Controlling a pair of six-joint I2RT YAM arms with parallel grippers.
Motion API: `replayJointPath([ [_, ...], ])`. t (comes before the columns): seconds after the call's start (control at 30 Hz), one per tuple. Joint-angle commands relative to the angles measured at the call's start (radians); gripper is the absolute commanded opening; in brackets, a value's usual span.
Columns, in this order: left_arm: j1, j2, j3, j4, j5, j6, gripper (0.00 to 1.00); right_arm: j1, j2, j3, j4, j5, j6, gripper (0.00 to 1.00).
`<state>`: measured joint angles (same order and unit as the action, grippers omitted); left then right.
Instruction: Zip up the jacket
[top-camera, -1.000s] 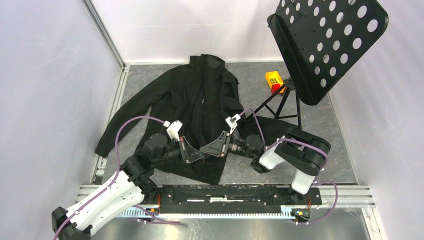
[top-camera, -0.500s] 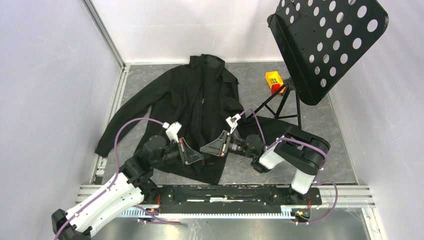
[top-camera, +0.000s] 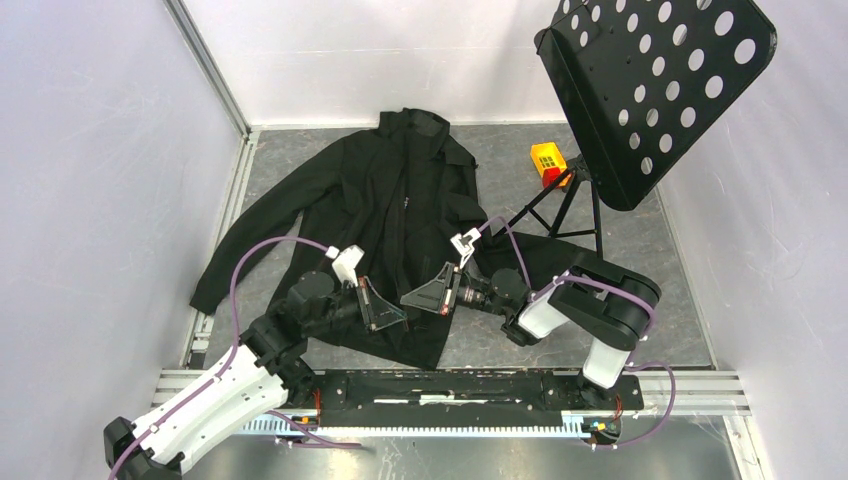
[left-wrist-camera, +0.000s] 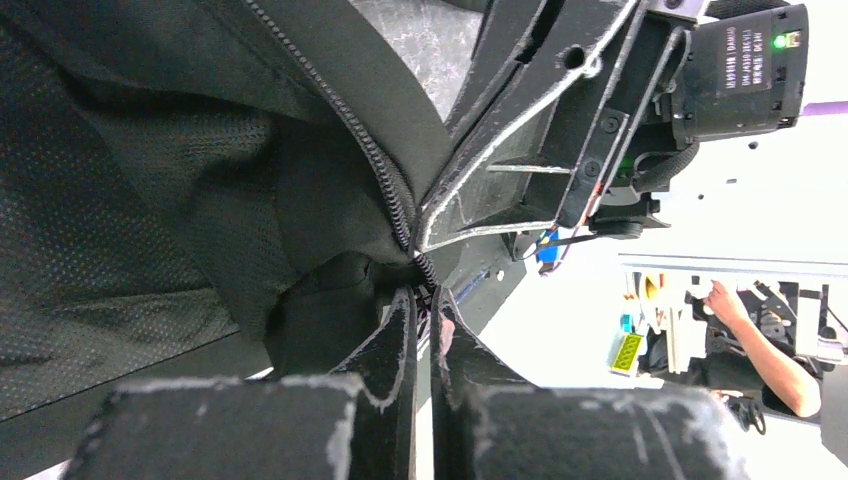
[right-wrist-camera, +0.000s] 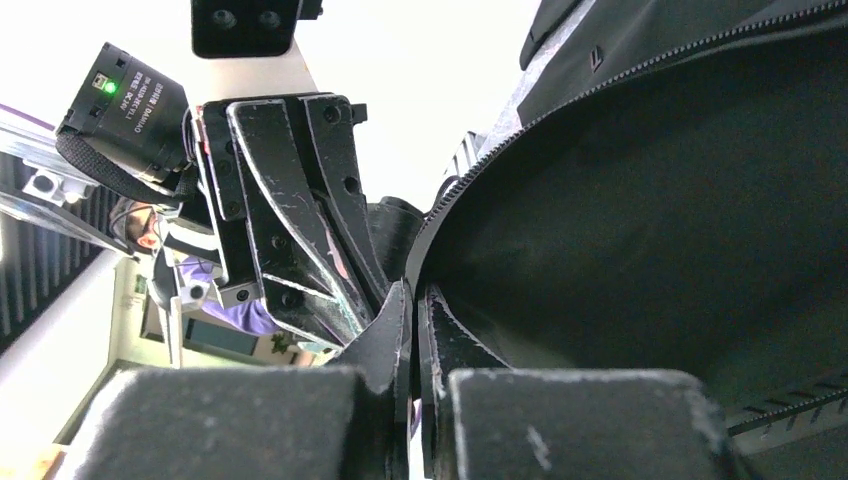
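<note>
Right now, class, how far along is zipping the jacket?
Done: left gripper and right gripper each pinch a bottom edge of the jacket. In hand: the open zipper teeth ends held close together. Left: joining them and zipping up to the collar.

The black long-sleeved jacket lay front-up on the grey surface, collar at the far end, sleeves spread wide, its zipper unjoined near the lifted hem, where mesh lining showed

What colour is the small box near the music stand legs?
The box is orange-yellow with a red side; top external view shows it best.
</note>
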<state>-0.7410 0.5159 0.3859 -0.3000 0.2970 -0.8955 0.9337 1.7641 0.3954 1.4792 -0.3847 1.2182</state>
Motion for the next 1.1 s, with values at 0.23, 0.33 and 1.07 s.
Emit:
replayJointPath([
  [0.23, 0.000, -0.016, 0.276, -0.416, -0.167, 0.033, 0.92, -0.028, -0.072, -0.018, 0.248, -0.026, -0.210, 0.00],
  [0.33, 0.000, 0.068, 0.436, -0.644, -0.244, 0.048, 0.96, -0.029, -0.059, -0.030, 0.309, -0.051, -0.207, 0.00],
  [1.07, 0.369, 0.741, 0.558, -0.743, -0.247, 0.464, 0.51, -0.059, -0.131, -0.185, 0.365, -0.093, -0.320, 0.00],
])
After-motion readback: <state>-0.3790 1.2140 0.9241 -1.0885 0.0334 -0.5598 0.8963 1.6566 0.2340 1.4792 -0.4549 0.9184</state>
